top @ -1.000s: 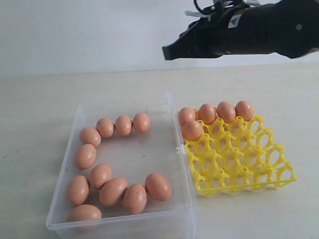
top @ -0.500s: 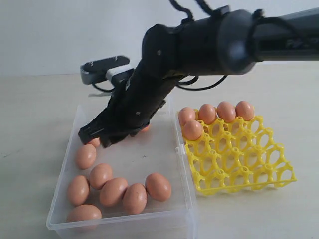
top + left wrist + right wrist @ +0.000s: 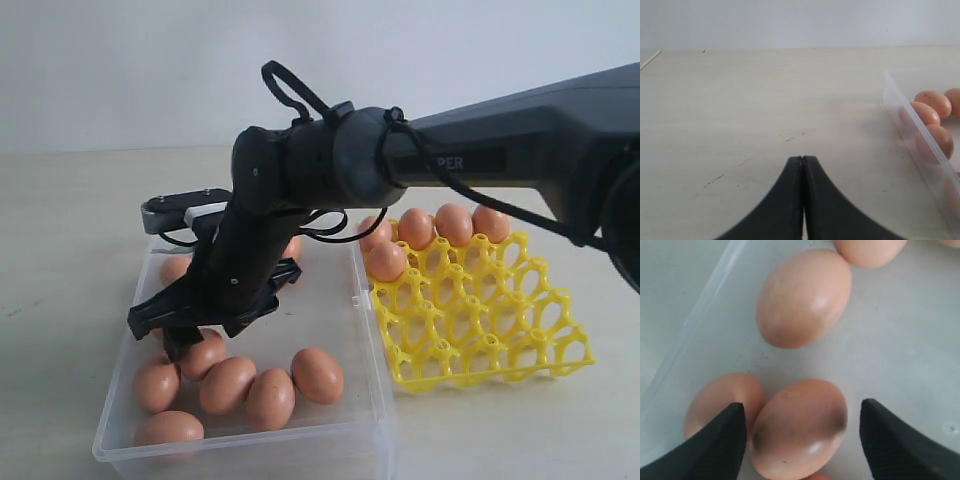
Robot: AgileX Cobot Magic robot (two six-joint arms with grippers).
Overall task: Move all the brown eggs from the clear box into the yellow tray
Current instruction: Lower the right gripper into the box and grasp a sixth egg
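Observation:
Several brown eggs (image 3: 270, 398) lie in the clear box (image 3: 368, 372); five more (image 3: 415, 228) sit in the far cells of the yellow tray (image 3: 480, 322). My right gripper (image 3: 180, 335) reaches across into the box's left side. It is open, with one egg (image 3: 799, 427) lying between its fingers (image 3: 725, 440), not gripped. Two other eggs (image 3: 804, 297) lie close by, near the box wall. My left gripper (image 3: 802, 159) is shut and empty over bare table, beside the box wall (image 3: 910, 127) with eggs (image 3: 932, 102) behind it.
The right arm (image 3: 480, 150) spans above the tray and the box's far half, hiding the eggs at the back of the box. Most tray cells (image 3: 500, 350) hold nothing. Light table (image 3: 70, 220) surrounds both containers.
The right arm swung from above the tray down into the box's left side, and its jaws opened around an egg. The eggs have not moved.

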